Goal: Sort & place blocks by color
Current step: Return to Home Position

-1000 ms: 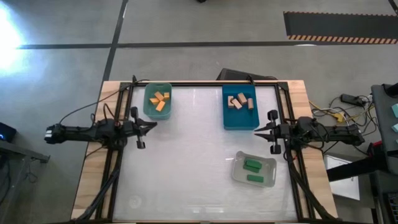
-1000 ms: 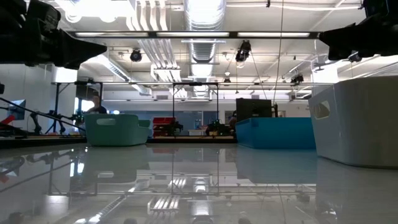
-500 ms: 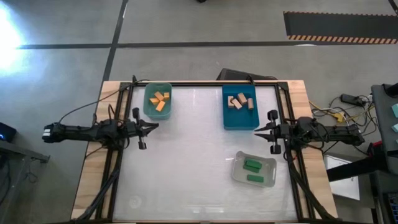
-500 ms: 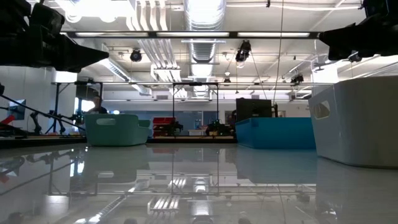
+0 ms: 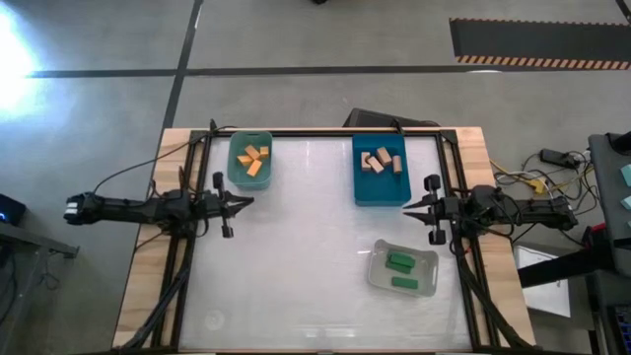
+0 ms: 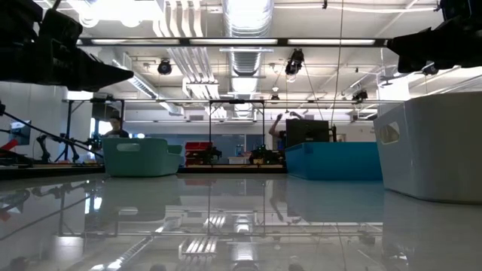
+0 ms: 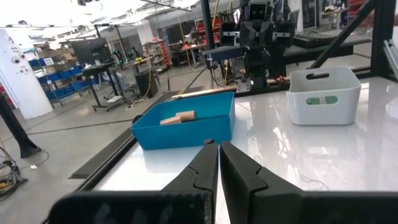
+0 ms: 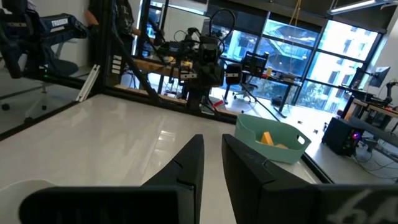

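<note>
Looking straight down from above, the left gripper (image 5: 245, 200) hangs at the table's (image 5: 296, 256) left edge, just beside the teal bin (image 5: 250, 135). Its fingers are drawn to a point and carry nothing. The right gripper (image 5: 407, 208) sits at the opposite edge near the blue bin (image 5: 380, 189), pinched together the same way and also empty. The orange blocks (image 5: 253, 159) lie in the teal bin, the tan blocks (image 5: 380, 161) in the blue bin, and the green blocks (image 5: 399, 261) in the clear bin (image 5: 378, 268), nearer the right arm.

From table height, all three bins stand on the glossy top and their walls hide the blocks. Both arms show only as dark shapes in the upper corners.

Past the left wrist, the two fingers (image 7: 242, 174) leave only a sliver between them. Beyond them the tan blocks (image 7: 177, 117) rest in the blue bin (image 7: 186, 134).

Past the right wrist, the fingers (image 8: 189, 162) are close together with a narrow gap. An orange block shows over the teal bin's (image 8: 273, 149) rim.
</note>
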### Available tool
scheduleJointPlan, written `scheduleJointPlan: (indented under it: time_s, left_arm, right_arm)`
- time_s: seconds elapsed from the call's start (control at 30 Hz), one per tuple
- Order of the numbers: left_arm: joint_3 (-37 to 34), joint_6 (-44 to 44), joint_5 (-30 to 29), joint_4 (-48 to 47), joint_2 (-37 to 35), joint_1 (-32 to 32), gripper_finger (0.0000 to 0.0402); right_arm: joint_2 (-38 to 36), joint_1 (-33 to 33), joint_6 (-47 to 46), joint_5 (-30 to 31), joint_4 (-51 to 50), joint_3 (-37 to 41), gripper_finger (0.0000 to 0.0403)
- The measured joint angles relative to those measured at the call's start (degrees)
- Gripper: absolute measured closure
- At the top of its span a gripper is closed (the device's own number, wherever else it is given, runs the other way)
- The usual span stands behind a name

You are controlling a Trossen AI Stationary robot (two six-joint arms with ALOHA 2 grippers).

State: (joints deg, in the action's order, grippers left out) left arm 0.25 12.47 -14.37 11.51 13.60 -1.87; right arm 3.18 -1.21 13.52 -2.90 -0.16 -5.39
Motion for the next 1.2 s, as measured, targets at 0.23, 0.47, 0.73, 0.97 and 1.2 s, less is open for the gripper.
scheduleJointPlan:
  time_s: [0.23,0.47,0.73,0.97,1.2]
  left_arm:
    - [0.0,0.0,0.0,0.0,1.3,0.0,0.0401]
    - [0.0,0.0,0.0,0.0,2.8,0.0,0.0402]
    - [0.0,0.0,0.0,0.0,4.4,0.0,0.0402]
    - [0.0,0.0,0.0,0.0,5.6,0.0,0.0402]
    - [0.0,0.0,0.0,0.0,6.8,0.0,0.0402]
  right_arm:
    - [0.0,0.0,0.0,0.0,0.0,0.0,0.0353]
    - [0.0,0.0,0.0,0.0,0.0,0.0,0.0353]
    - [0.0,0.0,0.0,0.0,0.0,0.0,0.0353]
    - [0.0,0.0,0.0,0.0,0.0,0.0,0.0353]
    - [0.0,0.0,0.0,0.0,0.0,0.0,0.0353]
